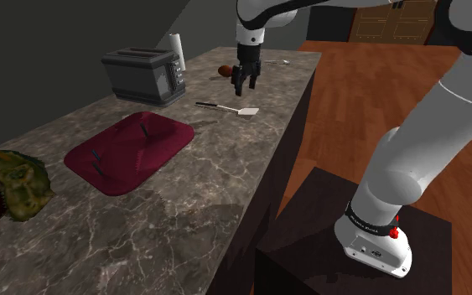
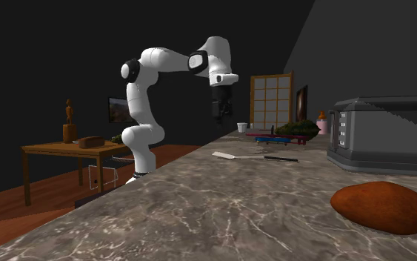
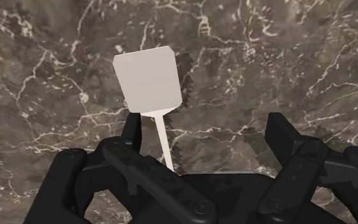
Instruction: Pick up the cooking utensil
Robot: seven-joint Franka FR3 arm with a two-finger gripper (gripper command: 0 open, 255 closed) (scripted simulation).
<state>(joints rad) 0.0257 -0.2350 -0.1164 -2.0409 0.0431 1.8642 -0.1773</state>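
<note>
White spatula; brown, white-veined counter; black hand.

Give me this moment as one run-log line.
gripper: open, above spatula | spatula: flat on marble counter, not held | pick: not yet done

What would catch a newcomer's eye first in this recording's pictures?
The white arm's open black hand hangs above a dark marble counter, with a pale spatula lying flat beneath it, near the counter's edge. Toward the shoulder view's left lie a dark red mat and a green creature's head, with a grey toaster behind the mat.
</note>
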